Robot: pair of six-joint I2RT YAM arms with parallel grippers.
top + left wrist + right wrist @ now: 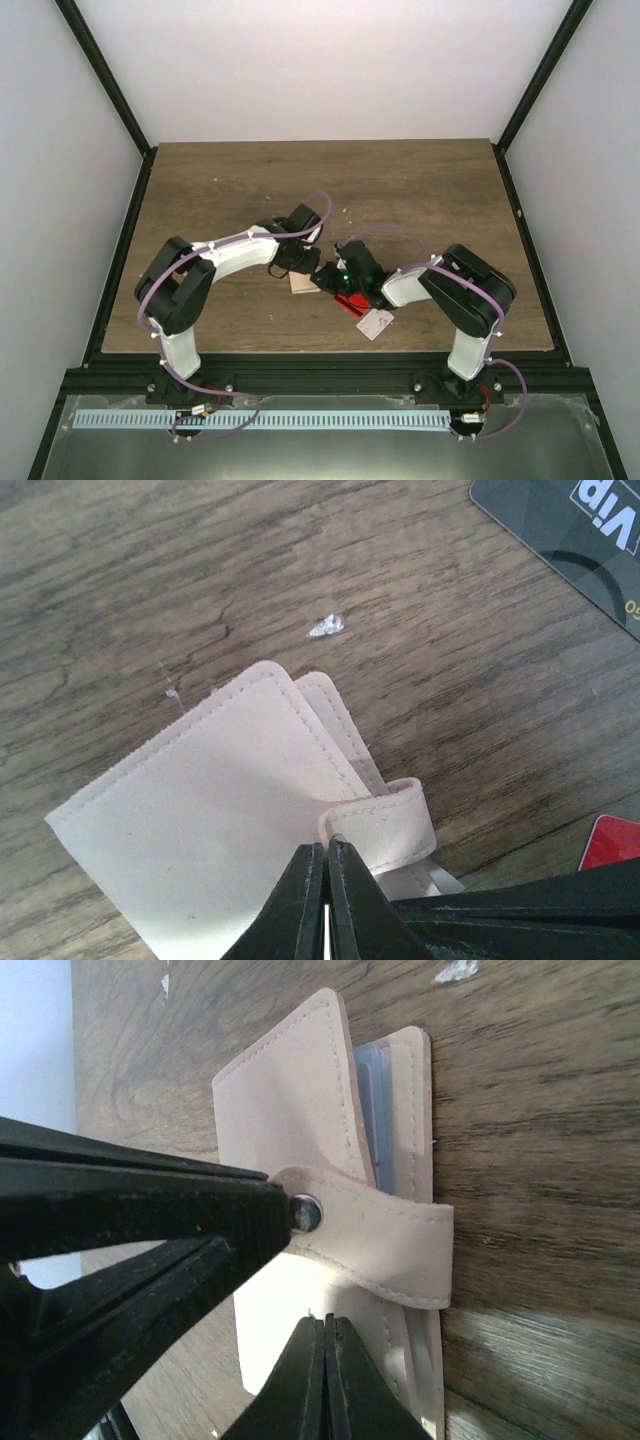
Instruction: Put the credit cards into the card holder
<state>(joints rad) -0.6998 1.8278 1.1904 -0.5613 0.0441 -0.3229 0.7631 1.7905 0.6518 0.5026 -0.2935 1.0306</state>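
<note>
left tool [326,865] pinching card holder [200,810], right tool [325,1338] closed

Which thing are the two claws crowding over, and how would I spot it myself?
Start at the wooden table. Just in front of its centre lies the card holder, a flat cream pouch with stitched edges. Unlike the thin red card and the black card near it, it is folded in layers and has a strap with a metal snap.

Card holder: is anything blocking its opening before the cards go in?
Yes. The card holder has its strap folded across the open edge onto the cover, with the shut left gripper at the snap end.
</note>
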